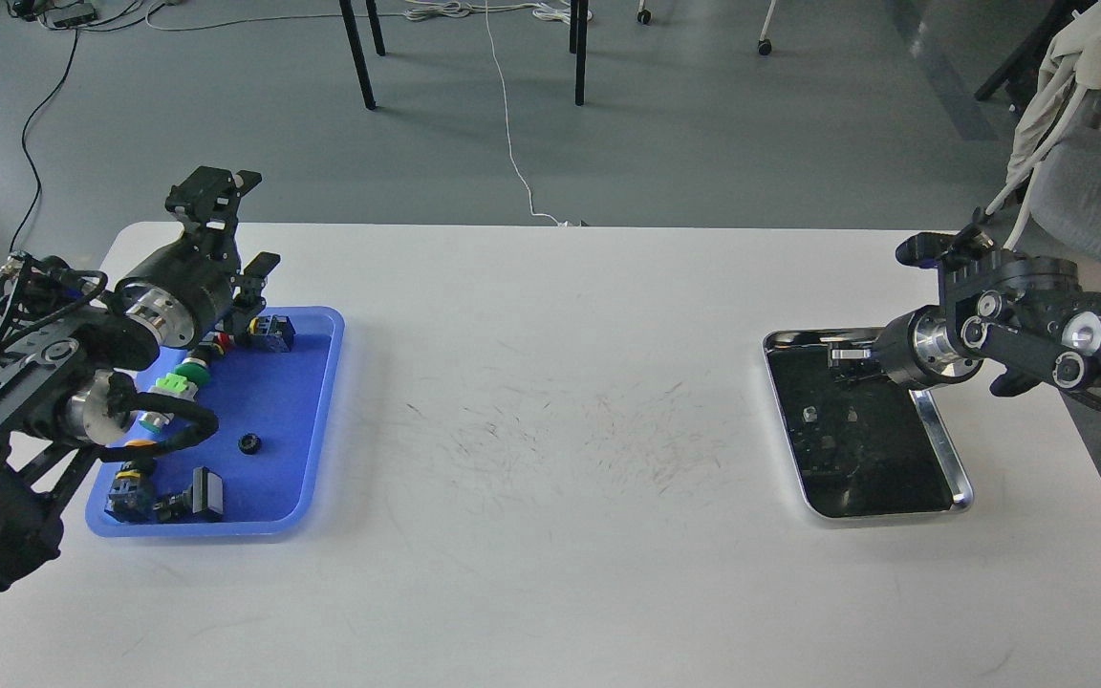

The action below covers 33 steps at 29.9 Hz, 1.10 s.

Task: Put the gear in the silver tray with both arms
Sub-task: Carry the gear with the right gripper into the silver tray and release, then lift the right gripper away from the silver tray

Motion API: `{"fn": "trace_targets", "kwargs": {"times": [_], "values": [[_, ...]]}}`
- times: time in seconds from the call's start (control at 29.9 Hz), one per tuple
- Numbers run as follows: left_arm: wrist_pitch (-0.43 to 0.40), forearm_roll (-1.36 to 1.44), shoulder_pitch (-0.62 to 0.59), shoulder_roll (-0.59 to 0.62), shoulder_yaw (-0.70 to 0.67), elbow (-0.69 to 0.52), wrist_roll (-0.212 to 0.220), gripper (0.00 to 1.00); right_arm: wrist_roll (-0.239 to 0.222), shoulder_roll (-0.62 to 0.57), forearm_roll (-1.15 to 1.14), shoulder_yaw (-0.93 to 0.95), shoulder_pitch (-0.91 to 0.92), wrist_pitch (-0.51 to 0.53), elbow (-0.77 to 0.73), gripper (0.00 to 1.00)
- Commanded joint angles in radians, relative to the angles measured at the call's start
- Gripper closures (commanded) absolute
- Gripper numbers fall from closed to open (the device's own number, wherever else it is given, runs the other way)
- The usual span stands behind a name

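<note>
Glossy steel tray [954,457] with rounded corners, beside matte black right tool [847,361].

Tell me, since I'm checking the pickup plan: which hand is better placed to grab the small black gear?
Left. The left hand hangs over the blue tray, where the gear lies. The right hand is across the table over the silver tray.

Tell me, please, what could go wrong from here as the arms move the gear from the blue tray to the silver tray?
1. The small black gear lies near other parts in the blue tray; the left gripper might bump its neighbours.
2. The right gripper hangs low over the silver tray, so it could knock the rim.
3. The trays sit far apart, so a handover could drop the gear.
</note>
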Motion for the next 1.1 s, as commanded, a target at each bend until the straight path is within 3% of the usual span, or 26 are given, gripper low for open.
{"fn": "trace_targets", "kwargs": {"times": [0.0,0.33,0.57,0.7,0.9,1.07], "values": [[0.000,0.001,0.000,-0.001,0.000,0.000,0.000,0.02,0.001,-0.001,0.008,0.021,0.002,0.000,0.000,0.00],[0.000,0.001,0.000,0.002,0.000,0.001,0.000,0.02,0.000,-0.031,0.017,0.260,0.023,0.000,0.011,0.02],[-0.003,0.001,0.001,0.018,0.000,0.000,0.002,0.02,-0.008,-0.032,0.115,0.763,0.007,0.000,-0.038,0.02],[-0.009,0.000,0.023,0.070,0.000,-0.023,0.006,0.02,-0.012,-0.025,0.415,1.007,-0.010,0.000,-0.126,0.02],[-0.042,0.006,0.083,0.218,0.029,-0.150,0.011,0.02,-0.014,-0.044,0.996,1.071,-0.148,0.000,-0.150,0.02],[-0.103,0.095,0.106,0.389,0.121,-0.267,-0.008,0.02,-0.008,-0.058,1.153,1.137,-0.357,0.000,-0.135,0.02]]}}
